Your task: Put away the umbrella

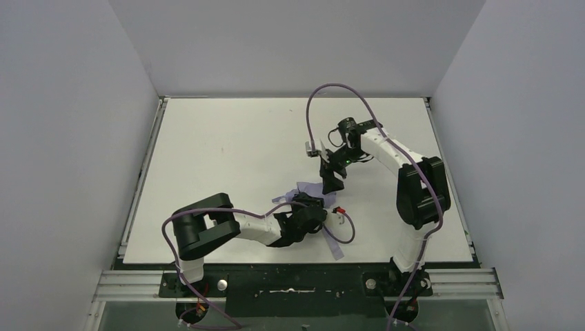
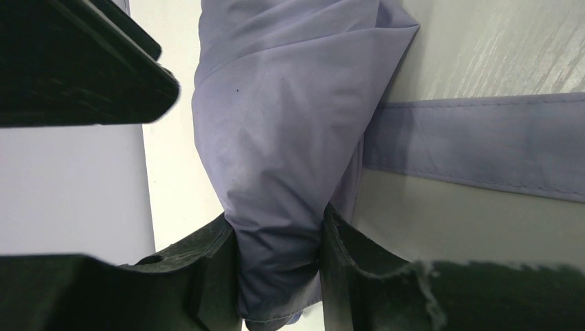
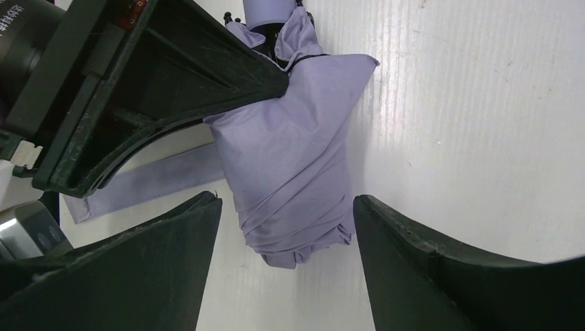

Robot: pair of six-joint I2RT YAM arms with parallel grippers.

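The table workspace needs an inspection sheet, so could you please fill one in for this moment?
Surface: white table, no spills seen.
Job's things: umbrella folded, fabric bunched, not strapped; its strap lies flat on the table.
Clutter: nothing seen.
Grippers: left gripper shut on the umbrella's fabric; right gripper open, fingers clear of the fabric.
Cables: right arm's purple cable arcs high; left arm's cable loops beside the arm.
Surroundings: plain pale walls on three sides; metal rail at the near edge.
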